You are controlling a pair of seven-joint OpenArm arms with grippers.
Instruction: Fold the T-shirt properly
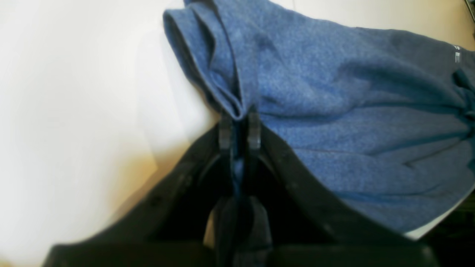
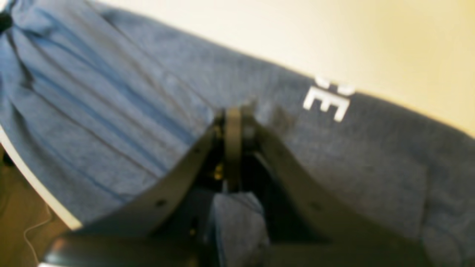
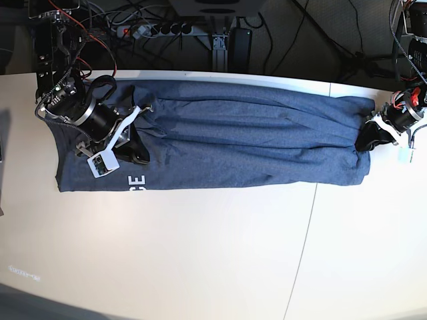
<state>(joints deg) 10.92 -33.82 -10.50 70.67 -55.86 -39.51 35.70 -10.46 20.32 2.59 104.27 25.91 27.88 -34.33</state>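
The blue-grey T-shirt [image 3: 233, 143] lies stretched in a long band across the far part of the white table [image 3: 200, 253]. White letters [image 3: 135, 181] show at its near left corner and appear again as white letters [image 2: 326, 102] in the right wrist view. My left gripper [image 1: 239, 115] is shut on a bunched fold of the T-shirt [image 1: 334, 111]; in the base view the left gripper [image 3: 365, 141] sits at the shirt's right end. My right gripper [image 2: 233, 111] is shut and empty above the T-shirt [image 2: 111, 111] near the letters; the right gripper [image 3: 141, 157] is at the left end.
A power strip [image 3: 157, 29] and tangled cables lie beyond the table's far edge. A seam [image 3: 303, 247] runs across the table top in front of the shirt. The shirt's far side lies close to the table's back edge [image 3: 267, 77].
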